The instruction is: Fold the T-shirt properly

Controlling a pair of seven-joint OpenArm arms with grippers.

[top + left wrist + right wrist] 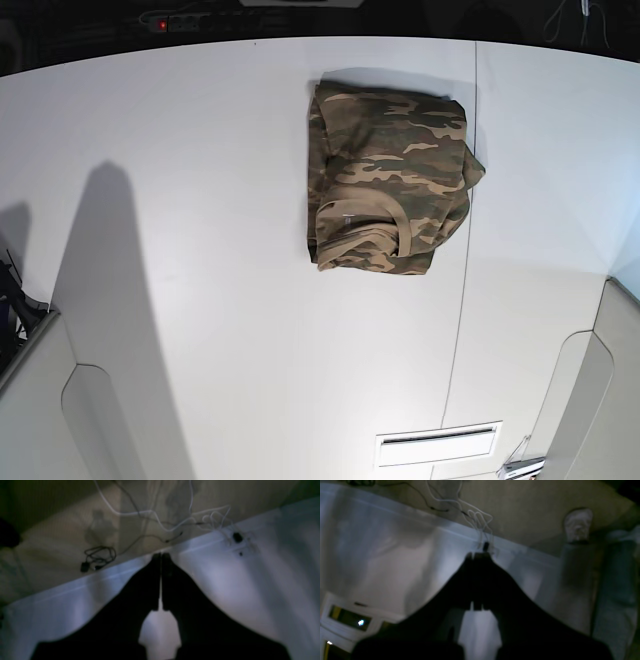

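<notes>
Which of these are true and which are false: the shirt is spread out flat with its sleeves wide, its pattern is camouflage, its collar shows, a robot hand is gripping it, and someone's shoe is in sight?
1. The shirt is spread out flat, sleeves wide. False: it is folded into a compact bundle.
2. Its pattern is camouflage. True.
3. Its collar shows. True.
4. A robot hand is gripping the shirt. False: it lies on the white table with no fingers on it.
5. Someone's shoe is in sight. True.
</notes>
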